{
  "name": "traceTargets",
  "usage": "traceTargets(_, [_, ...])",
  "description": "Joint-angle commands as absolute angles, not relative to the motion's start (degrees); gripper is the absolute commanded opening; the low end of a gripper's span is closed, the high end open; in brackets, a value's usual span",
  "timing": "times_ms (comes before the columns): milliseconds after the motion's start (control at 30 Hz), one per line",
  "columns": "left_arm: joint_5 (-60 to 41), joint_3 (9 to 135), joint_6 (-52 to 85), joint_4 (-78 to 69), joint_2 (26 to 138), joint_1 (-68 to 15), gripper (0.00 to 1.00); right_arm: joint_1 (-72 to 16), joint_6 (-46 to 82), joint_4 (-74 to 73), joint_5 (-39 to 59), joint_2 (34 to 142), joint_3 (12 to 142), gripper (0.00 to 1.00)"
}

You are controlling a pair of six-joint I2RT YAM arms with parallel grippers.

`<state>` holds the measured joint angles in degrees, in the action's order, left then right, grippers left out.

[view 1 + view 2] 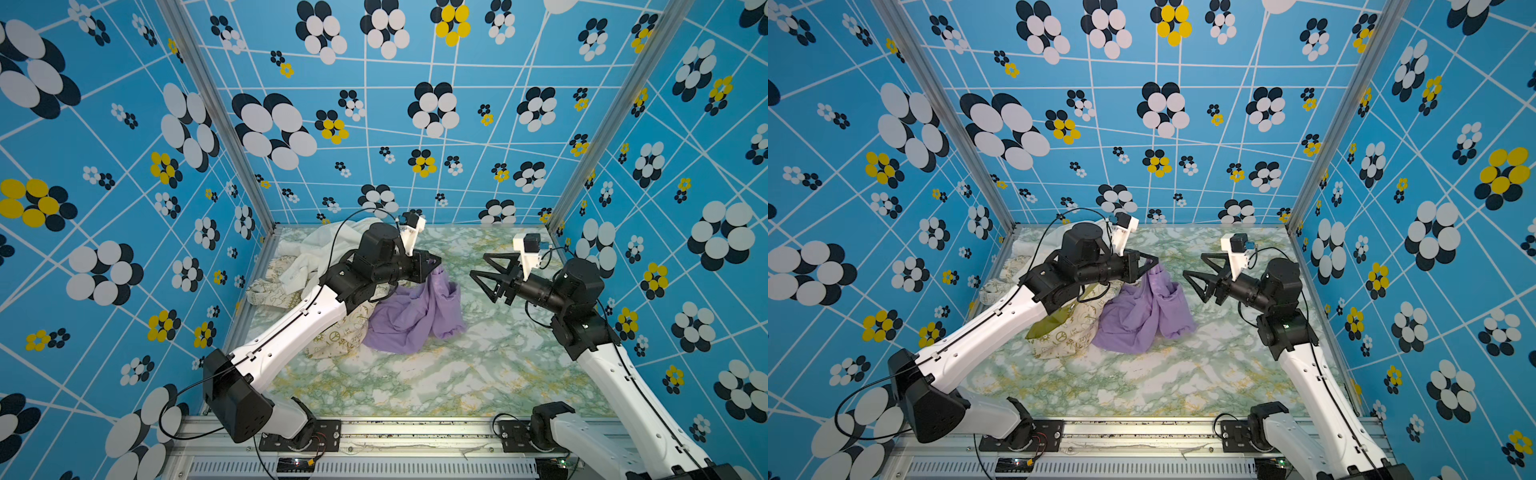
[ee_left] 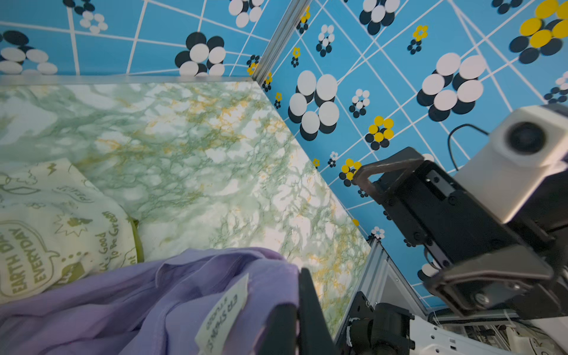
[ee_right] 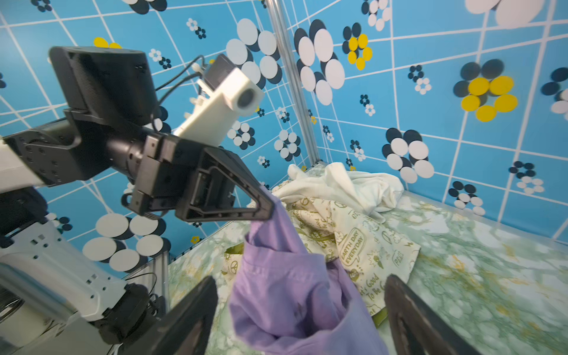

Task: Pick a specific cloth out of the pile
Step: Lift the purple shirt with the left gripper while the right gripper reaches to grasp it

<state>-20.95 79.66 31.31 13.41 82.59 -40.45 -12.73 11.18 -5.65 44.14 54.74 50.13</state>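
Beside the pile point(image 1: 297, 253): the cloth point(image 1: 415, 316), top edge pinched in the closed left gripper point(image 1: 436, 262), lower folds touching the pile. Farther from the pile: right gripper point(image 1: 478, 265), jaws wide, empty. Grasped; judged not yet pulled clear.

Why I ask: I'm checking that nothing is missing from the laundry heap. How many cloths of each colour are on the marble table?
lavender-purple cloth: 1
plain white cloth: 1
cream cloth with olive prints: 1
Total: 3
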Motion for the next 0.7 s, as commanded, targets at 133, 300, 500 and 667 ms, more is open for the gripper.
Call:
traceTargets(133, [-20.3,76.6,31.6,8.0,79.3,-40.7,0.00,-21.2,3.7,0.2,43.2,61.3,54.1,0.82])
traceTargets(300, [-21.2,75.9,32.4,6.2,78.7,-40.7,0.00,-24.4,1.9,0.0,40.8,64.9,55.3,0.80])
traceTargets(500, [-21.8,75.3,33.7,4.3,78.2,-40.7,0.00,-26.9,1.7,-2.5,39.6,69.1,56.2,0.72])
traceTargets(667, [-22.0,74.7,34.6,2.9,77.7,-40.6,0.00,-28.5,2.9,-5.5,38.7,72.1,57.2,0.57])
